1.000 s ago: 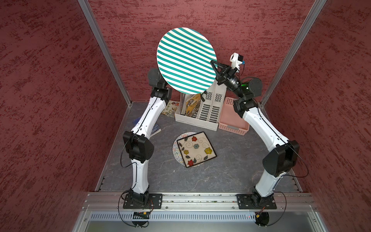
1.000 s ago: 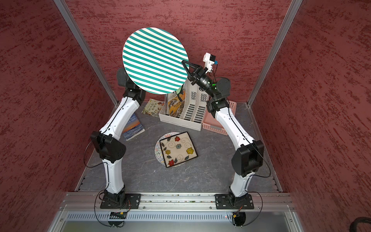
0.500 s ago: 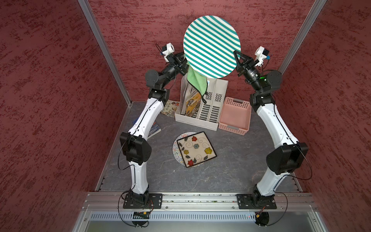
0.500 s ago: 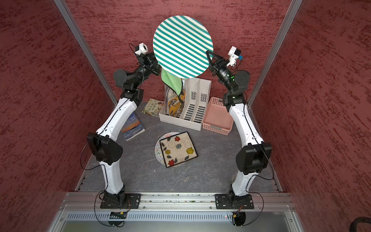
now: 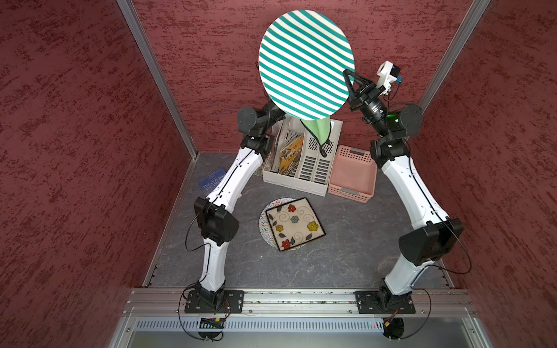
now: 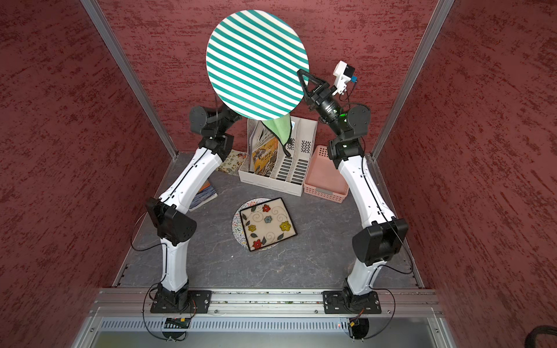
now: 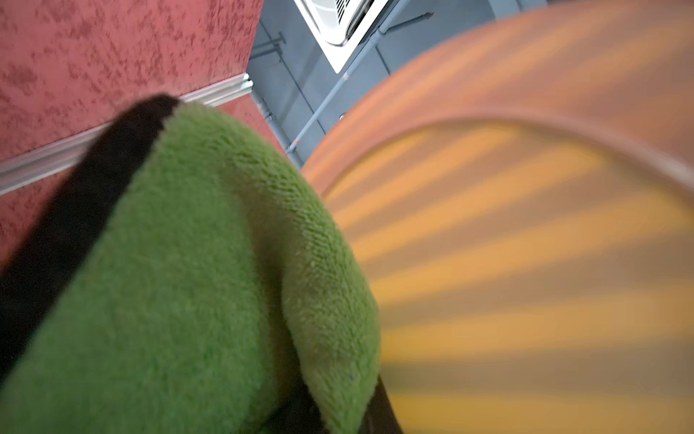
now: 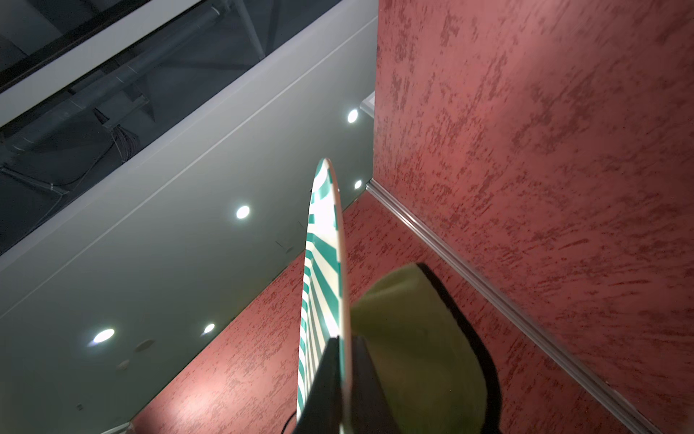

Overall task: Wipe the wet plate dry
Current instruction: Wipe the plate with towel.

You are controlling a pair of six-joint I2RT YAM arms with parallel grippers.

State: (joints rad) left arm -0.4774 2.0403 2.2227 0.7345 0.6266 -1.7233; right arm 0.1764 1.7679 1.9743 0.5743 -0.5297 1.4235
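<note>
the right gripper (image 5: 347,79) clamped the striped plate (image 5: 304,60) by its rim high above the file rack (image 5: 295,184), so the left gripper, pinching the green cloth (image 7: 187,282), needed firm flat sweeps across its back, a spot the left wrist view showed and both top views hid.

We are holding the plate (image 5: 306,63) on edge, high above the file organizer (image 5: 313,177), with the cloth (image 5: 316,132) hanging behind it. A basket (image 5: 349,194) is sitting just right of the organizer. Before them, a square dish (image 5: 295,223) is lying on a round dish (image 5: 264,215). A book (image 5: 212,182) is lying at the left.
</note>
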